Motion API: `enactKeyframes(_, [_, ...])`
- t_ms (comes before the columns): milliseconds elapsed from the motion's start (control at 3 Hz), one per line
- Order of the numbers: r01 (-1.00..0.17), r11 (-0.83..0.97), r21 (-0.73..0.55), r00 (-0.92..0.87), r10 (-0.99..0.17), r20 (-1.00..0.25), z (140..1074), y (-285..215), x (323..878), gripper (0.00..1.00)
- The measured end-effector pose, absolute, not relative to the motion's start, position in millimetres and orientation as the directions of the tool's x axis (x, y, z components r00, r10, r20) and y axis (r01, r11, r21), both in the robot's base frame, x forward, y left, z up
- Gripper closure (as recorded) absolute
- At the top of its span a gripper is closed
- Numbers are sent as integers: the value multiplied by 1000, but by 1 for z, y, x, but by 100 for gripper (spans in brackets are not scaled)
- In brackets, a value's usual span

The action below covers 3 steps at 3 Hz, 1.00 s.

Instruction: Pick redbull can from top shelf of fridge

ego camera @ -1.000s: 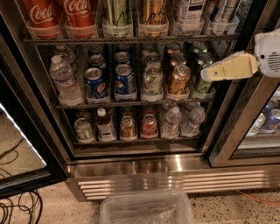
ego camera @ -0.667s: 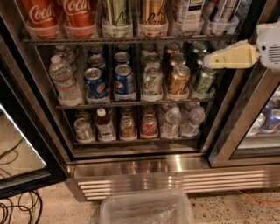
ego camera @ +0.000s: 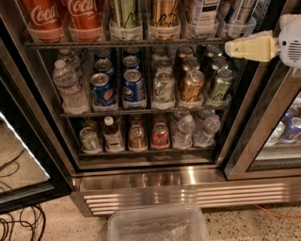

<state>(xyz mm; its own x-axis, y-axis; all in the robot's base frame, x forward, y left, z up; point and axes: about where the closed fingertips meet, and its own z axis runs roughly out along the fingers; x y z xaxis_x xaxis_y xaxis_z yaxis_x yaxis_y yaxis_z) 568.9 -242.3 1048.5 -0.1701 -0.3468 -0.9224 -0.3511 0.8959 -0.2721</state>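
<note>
Speckled floor in front of an open fridge (ego camera: 141, 181), steel frame, louvred grille (ego camera: 155, 197) at the base. Glass door (ego camera: 19, 155) swung out at left, cables (ego camera: 14, 226) on the floor, clear plastic bin (ego camera: 157, 226) below the grille.

The top shelf (ego camera: 94, 44) is the highest wire rack, with a row of clear trays along its front. On that surface, left to right: Coca-Cola cans (ego camera: 42, 14), two tall cans in the middle, then the redbull can (ego camera: 236, 12) far right in the last tray. It is slim with blue and silver panels, and its top is cut off by the frame edge. Pepsi cans (ego camera: 101, 89) and a water bottle (ego camera: 68, 87) sit on the rack below and are not wanted.

The end effector (ego camera: 235, 48) comes in from the right edge, cream coloured, pointing left. It is level with the front of the top rack, just below and near the redbull tray and not touching anything. Cannot tell if it is spread or pressed together.

Step in hand, as I judge it, is the approach to the grasp, so the task is at an early stage. To do it well:
- Lift the end effector above the tray lip, since at this height it would meet rack or tray first.
- Line it up on the can body and go straight in.
- Keep clear of the can to its left and the dark inner frame on the right, as the gap looks tight.
- Grip mid-body, because a slim can tips easily.
</note>
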Motion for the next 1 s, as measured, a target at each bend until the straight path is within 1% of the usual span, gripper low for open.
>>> enactKeyframes(333, [-301,910,-284,-116,-330,-937,1061,-241,573,21])
enactKeyframes(667, [-248,922,-298,-76,-326,-942,1070,-243,577,22])
enactKeyframes(1000, [-216,923,-318,-45,-335,-941,1078,-242,580,24])
